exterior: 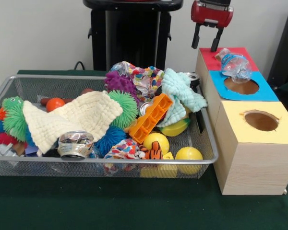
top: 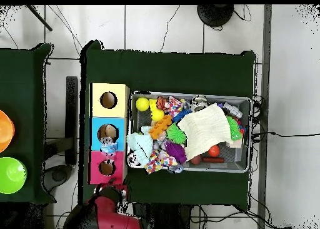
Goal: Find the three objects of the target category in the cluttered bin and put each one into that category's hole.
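The wire-mesh bin (exterior: 134,162) is full of toys and cloths; it also shows in the overhead view (top: 250,132). One clear crumpled bottle (exterior: 234,64) lies on the boxes' tops, across the edge between red and blue, just behind the blue box's hole (exterior: 242,86). In the overhead view the bottle (top: 110,146) lies beside that hole (top: 107,131). My gripper (exterior: 206,42) hangs open and empty above and behind the red-topped box, a little left of the bottle and apart from it. No other bottle shows clearly in the bin.
The red-topped box (exterior: 209,58) stands behind the blue one, the yellow-topped box (exterior: 259,122) in front. In the bin lie a crushed silver can (exterior: 75,143), a cream cloth (exterior: 77,117), an orange brick (exterior: 151,117), yellow balls (exterior: 188,155) and fuzzy toys.
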